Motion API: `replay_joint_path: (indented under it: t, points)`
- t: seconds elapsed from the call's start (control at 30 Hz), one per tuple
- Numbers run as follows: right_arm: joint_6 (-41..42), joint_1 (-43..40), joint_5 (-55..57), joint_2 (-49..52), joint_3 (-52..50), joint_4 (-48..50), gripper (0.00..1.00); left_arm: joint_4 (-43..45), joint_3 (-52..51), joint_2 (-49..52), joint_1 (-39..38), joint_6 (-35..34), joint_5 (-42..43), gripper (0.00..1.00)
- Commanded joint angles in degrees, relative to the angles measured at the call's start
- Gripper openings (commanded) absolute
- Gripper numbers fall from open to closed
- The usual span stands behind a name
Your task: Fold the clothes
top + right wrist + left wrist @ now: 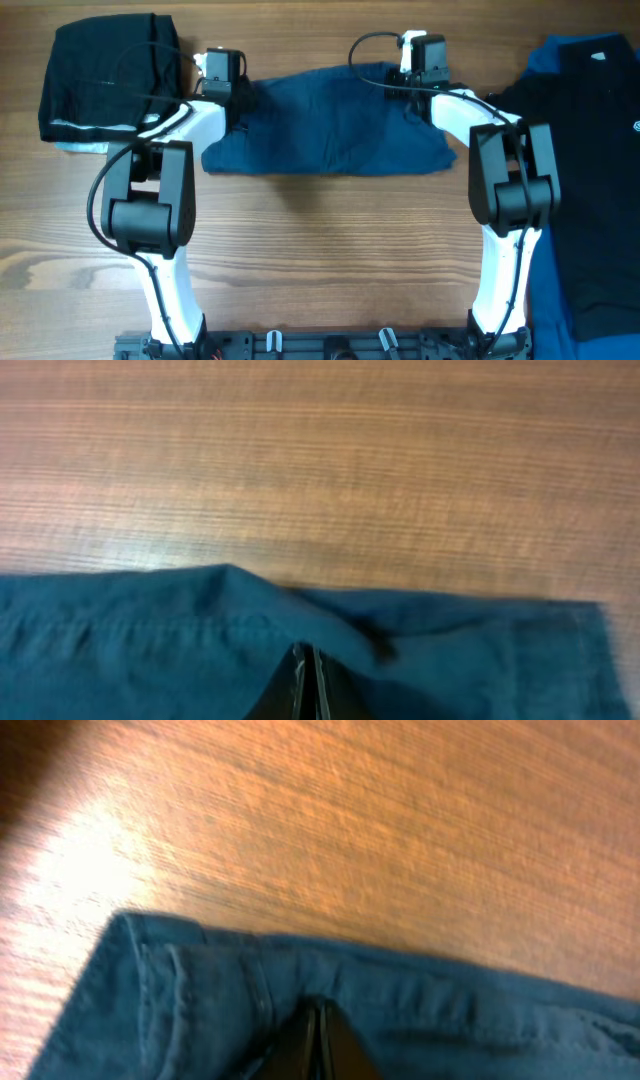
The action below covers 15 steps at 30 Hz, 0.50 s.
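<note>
The navy shorts (330,125) stretch left-right across the upper centre; the left fingers (298,1055) and right fingers (285,695) pinch closed on their top corners.

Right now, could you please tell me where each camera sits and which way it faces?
Overhead: above the table, facing down on the navy shorts; left arm, right arm show.
Left wrist: on the left arm, facing down over the shorts' edge; left pincer, pinching it, shows.
Right wrist: on the right arm, same aim; right pincer pinching too.
Shared: the shorts and table.
</note>
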Motion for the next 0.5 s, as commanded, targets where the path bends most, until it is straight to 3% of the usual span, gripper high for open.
replay_joint_path:
  t: [0.0,0.1,0.23,0.33,0.4,0.47]
  points:
    - [-0.8,-0.1,3.3,4.2,0.3,1.4,0.06,0.8,0.3,1.9,2.4,3.2,-1.4,0.04]
    - [-0.9,-0.1,3.3,1.8,0.3,3.7,0.06,2.1,0.8,-2.9,2.0,7.6,-1.4,0.04]
    - [-0.7,0.0,1.7,-7.7,0.3,0.0,0.07,0.0,1.1,-14.1,1.9,5.4,-1.4,0.04]
    - [-0.8,0.0,-13.4,-16.9,0.3,-14.1,0.14,-8.2,1.1,-20.3,2.0,5.2,-1.4,0.04]
    - [-0.8,0.0,-20.6,-21.8,0.3,-26.4,0.04,-16.0,1.1,-22.1,1.9,5.2,1.2,0.04]
    - [-0.9,0.0,-22.8,-23.0,0.3,-36.7,0.04,-22.8,1.0,-21.2,2.0,5.2,5.7,0.04]
